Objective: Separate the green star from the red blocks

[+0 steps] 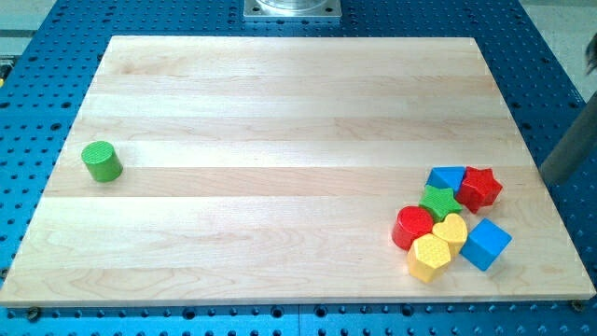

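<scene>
No text, label, brand, number or sign can be read anywhere in the camera view. The wooden board (pixel 280 140) is plain, its grain unmarked. The perforated blue table (pixel 56 37) carries only rows of holes. The coloured blocks show bare faces, and the grey metal plate (pixel 292 8) at the view's top bears no lettering.

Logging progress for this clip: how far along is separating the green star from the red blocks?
Nothing looks done: the green star sits packed in the cluster at the view's lower right, touching or nearly touching the red star and the red cylinder. In hand: only the dark rod shows at the view's right edge; my tip is not clearly visible. Left: the whole push that frees the green star.
</scene>
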Controlling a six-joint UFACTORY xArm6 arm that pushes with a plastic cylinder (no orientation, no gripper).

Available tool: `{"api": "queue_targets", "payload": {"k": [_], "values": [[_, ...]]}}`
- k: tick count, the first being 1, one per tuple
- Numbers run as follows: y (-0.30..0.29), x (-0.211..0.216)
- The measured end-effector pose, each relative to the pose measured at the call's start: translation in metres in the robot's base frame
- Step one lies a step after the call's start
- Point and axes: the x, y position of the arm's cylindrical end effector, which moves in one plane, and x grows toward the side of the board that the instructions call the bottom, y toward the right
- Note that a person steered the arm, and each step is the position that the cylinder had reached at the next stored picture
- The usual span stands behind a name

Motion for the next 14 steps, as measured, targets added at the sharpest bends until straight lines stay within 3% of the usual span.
{"api": "queue_targets", "payload": {"k": [1, 2, 4, 6, 10, 11, 13, 14], "values": [[-0.087, 0.028], [-0.166, 0.028], [-0.158, 0.029], [-0.286, 0.032], [-0.296, 0.032], [-0.276, 0.034], [-0.339, 0.066], [-0.389, 0.037]]}}
